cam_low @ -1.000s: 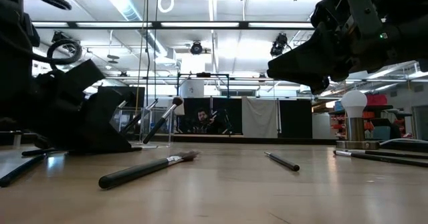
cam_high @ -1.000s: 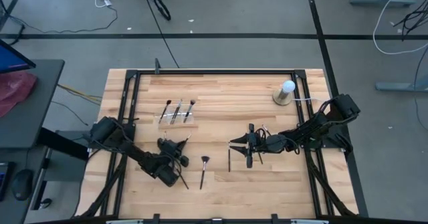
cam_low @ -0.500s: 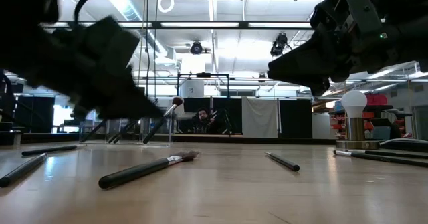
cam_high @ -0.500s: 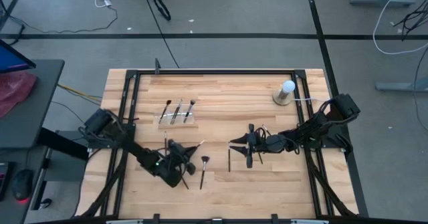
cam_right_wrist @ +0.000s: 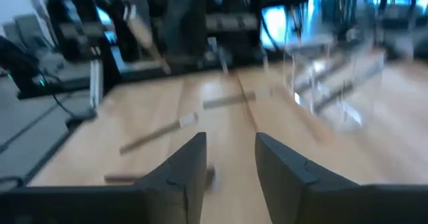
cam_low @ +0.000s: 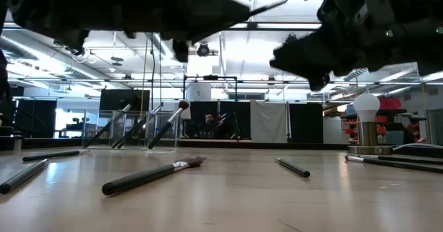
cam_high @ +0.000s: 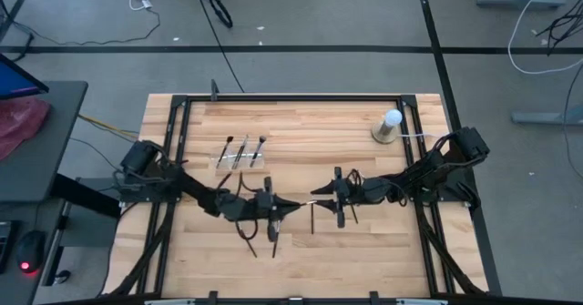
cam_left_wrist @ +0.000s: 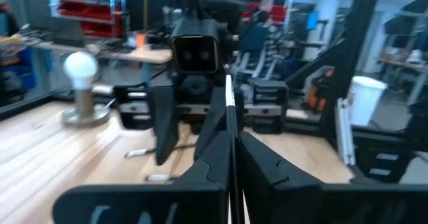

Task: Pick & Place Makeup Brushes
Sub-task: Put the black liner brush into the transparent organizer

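Note:
My left gripper [cam_high: 281,205] hangs level over the table's middle, shut on a thin dark makeup brush [cam_left_wrist: 231,110] whose end [cam_low: 273,5] pokes out toward my right gripper [cam_high: 319,197]. The right gripper faces it from close by, open [cam_right_wrist: 231,154], with nothing between its fingers. More makeup brushes lie flat on the wood: one [cam_low: 152,175] below the left arm, one [cam_high: 311,218] under the right gripper, others at the near left [cam_low: 41,156]. Three brushes lean in a clear holder [cam_high: 241,152]. My left gripper pinches the brush's thin shaft [cam_left_wrist: 232,144] between its two shut fingers. The fingers lie level, pointing toward the table's right, and the brush runs along them, sticking out past their tips. It is lifted clear of the table.
A white ball on a round base [cam_high: 387,126] stands at the far right, with more thin sticks lying beside it [cam_low: 387,161]. A black frame [cam_high: 291,96] borders the table. Bare wood lies at the far middle and the near right.
My left gripper has risen from the table near its left front and swung toward the right gripper. It has tipped from pointing down to level, carrying the brush up with it. The brushes on the table lie as before.

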